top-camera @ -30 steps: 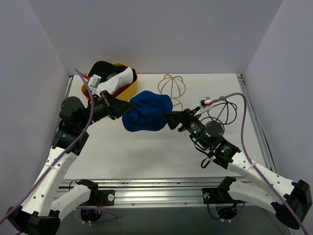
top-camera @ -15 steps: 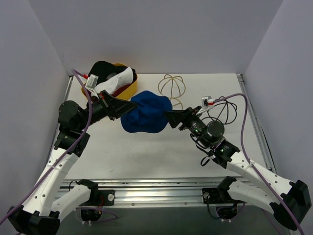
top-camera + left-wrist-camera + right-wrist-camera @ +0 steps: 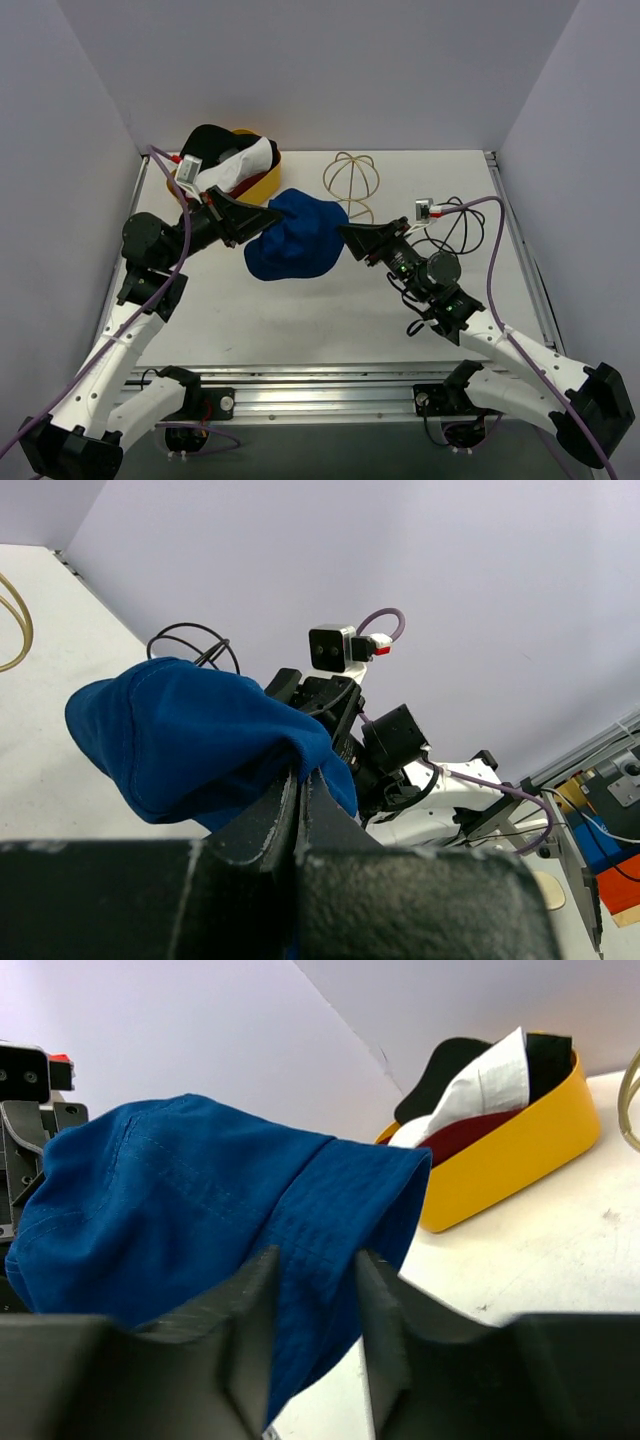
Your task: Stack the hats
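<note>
Blue bucket hat [image 3: 295,238]: held off the table [image 3: 300,320] between the two arms, over its middle and a little left of centre. Crown slack, brim folded.

Left gripper [image 3: 262,216]: fingers pressed together on the hat's left brim; in the left wrist view blue cloth runs straight into the closed jaws [image 3: 300,780].

Right gripper [image 3: 348,238]: at the hat's right edge. In the right wrist view its fingers [image 3: 250,1330] stand a little apart, and a fold of blue brim fills the gap [image 3: 315,1260].

Yellow basket [image 3: 262,186]: back left corner of the table, near the side wall. Contents: black cap [image 3: 208,140], white bucket hat [image 3: 245,160] and a dark red hat [image 3: 465,1130] lying under the white one; which kind of hat cannot be told.

Edges: the blue hat's back-left edge lies just beside the basket's front rim in the top view; in the right wrist view the blue brim overlaps the basket's left end. A pale wire frame [image 3: 352,175] stands behind the hat's right side, near but apart.

Open room: bare table in front of the hat down to the metal rail [image 3: 320,385] at the near edge, and to the back right beyond the wire frame. Black cable loops [image 3: 455,228] lie to the right of the right arm.
</note>
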Controlling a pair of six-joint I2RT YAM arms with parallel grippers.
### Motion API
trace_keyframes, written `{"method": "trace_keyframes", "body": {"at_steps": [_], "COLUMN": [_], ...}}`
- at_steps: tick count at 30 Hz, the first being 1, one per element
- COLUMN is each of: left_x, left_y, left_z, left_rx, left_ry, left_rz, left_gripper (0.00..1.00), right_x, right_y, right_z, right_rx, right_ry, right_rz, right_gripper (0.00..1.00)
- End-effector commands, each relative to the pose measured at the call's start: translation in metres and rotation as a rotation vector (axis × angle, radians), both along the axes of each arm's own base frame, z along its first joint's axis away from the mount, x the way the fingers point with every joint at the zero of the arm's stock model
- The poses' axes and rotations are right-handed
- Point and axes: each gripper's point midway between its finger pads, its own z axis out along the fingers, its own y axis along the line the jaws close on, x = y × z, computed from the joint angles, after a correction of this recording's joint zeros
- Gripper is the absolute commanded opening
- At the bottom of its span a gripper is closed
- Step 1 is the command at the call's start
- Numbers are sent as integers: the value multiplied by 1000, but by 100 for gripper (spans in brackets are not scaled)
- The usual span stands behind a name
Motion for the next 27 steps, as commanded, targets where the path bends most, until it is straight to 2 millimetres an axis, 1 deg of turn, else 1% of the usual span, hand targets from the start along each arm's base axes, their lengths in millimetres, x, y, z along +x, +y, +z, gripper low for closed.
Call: {"method": "trace_keyframes", "body": {"at_steps": [1, 3, 4, 6, 7, 8, 9, 10, 11, 12, 13, 14, 15, 16, 17, 18, 19, 20, 21, 22, 23, 24, 25, 26, 27], "left_x": [-6, 0, 2, 11, 20, 27, 39, 49, 58, 73, 82, 92, 107, 116, 126, 141, 150, 159, 172, 179, 186, 197, 204, 209, 223], "left_y": [1, 0, 0, -1, 0, 0, -1, 1, 2, 1, 2, 5, 3, 4, 6, 6, 6, 9, 9, 9, 11, 8, 6, 5, 5], "left_z": [16, 10, 7, -1, -5, -15, -23, -19, -27, -36, -26, -29, -36, -23, -23, -32, -31, -15, -29, -29, -18, -27, -19, -20, -14], "left_rx": [-26, -9, 5, 36, 61, 92, 120, 146, 178, 208, 230, 255, 283, 295, 312, 337, 354, 349, 382, 387, 373, 381, 367, 377, 384], "left_ry": [-89, -75, -84, -66, -78, -46, -28, -62, -37, -13, -60, -49, -33, -78, -73, -54, -65, -93, -53, -51, -72, -57, -95, -99, -109], "left_rz": [-9, 0, 8, 24, 66, 88, 106, 151, 175, 196, 224, 259, 274, 302, 335, 352, 370, 402, 404, 416, 435, 435, 444, 448, 471], "left_gripper": [2, 2, 2, 2, 2, 2, 2, 2, 2, 3, 2, 2, 2, 2, 2, 2, 2, 2, 2, 2, 2, 2, 2, 2, 2], "right_x": [-6, -4, -2, 4, 9, 14, 20, 29, 36, 49, 58, 67, 82, 93, 98, 105, 119, 129, 135, 148, 158, 169, 176, 183, 196], "right_y": [-5, -9, -10, -16, -19, -21, -22, -24, -24, -23, -25, -26, -22, -25, -20, -19, -12, -14, -12, -8, -12, -7, -8, -7, -6], "right_z": [36, 36, 37, 38, 46, 43, 44, 49, 52, 46, 49, 62, 53, 52, 54, 71, 58, 58, 69, 56, 54, 48, 50, 49, 49], "right_rx": [94, 92, 88, 63, 62, 27, 10, -13, -37, -100, -129, -150, -202, -222, -234, -224, -255, -263, -256, -275, -276, -279, -272, -277, -283], "right_ry": [-100, -104, -105, -112, -124, -117, -120, -125, -131, -135, -143, -154, -146, -136, -142, -167, -137, -133, -151, -125, -120, -113, -123, -126, -128], "right_rz": [16, -2, -9, -41, -64, -88, -110, -137, -155, -181, -206, -227, -239, -252, -225, -220, -207, -213, -210, -207, -219, -202, -201, -195, -193], "right_gripper": [25, 19, 13, 8, 0, 0, 0, 0, 0, 0, 0, 0, 0, 0, 0, 0, 0, 0, 0, 0, 0, 0, 0, 0, 0]}}
